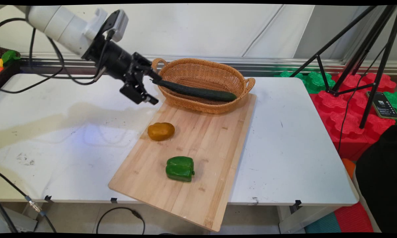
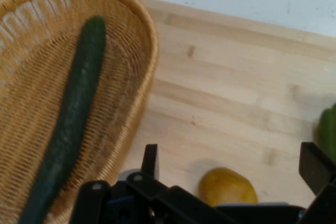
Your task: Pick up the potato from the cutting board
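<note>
1. Two vegetables lay on the near half of a wooden cutting board [image 1: 198,145]: a glossy green bell pepper [image 1: 180,168] on its side nearest the camera, and a rounded, brownish-yellow potato [image 1: 161,131] farther back, near the board's left edge.
2. Beyond them, an oval wicker basket [image 1: 218,71] with two small loop handles stood on the board's far end.
3. A long, dark green cucumber [image 1: 198,92] lay in the basket, slender and slightly curved; in the main view it ran from the basket's left rim toward its right side.
4. At the basket's left end hung the black gripper [image 1: 152,88], tilted toward the basket, its fingers spread apart and holding nothing; one fingertip was just beside the cucumber's left end, and whether they touched could not be told.
5. In the hand view, the two fingers [image 2: 149,160] stood wide apart above the board, with the potato between them.
6. The board rested on a white table [image 1: 294,148].
</note>
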`<state>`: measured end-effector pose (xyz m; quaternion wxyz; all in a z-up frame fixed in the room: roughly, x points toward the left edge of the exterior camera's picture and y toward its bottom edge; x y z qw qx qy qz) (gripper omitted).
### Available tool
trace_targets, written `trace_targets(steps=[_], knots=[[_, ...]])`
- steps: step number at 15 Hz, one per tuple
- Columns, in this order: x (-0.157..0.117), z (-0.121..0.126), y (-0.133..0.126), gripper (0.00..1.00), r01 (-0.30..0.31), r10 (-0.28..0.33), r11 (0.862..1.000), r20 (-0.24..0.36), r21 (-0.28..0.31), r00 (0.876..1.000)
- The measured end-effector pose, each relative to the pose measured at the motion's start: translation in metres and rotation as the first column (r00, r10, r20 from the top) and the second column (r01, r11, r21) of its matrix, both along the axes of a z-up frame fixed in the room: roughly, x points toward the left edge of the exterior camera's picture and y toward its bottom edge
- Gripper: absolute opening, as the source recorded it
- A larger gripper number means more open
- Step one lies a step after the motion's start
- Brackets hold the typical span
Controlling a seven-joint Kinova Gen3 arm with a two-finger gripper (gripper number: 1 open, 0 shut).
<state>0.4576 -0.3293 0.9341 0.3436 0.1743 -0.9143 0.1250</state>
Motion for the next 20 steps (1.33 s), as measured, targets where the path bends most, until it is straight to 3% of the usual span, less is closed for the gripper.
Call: trace_targets(steps=[8, 20], knots=[[0.006, -0.044, 0.023, 1.00, -0.067, 0.064, 0.993, 0.029, 0.093, 0.998], [-0.011, -0.115, 0.002, 1.00, -0.161, 0.148, 0.971, 0.084, 0.176, 0.985]])
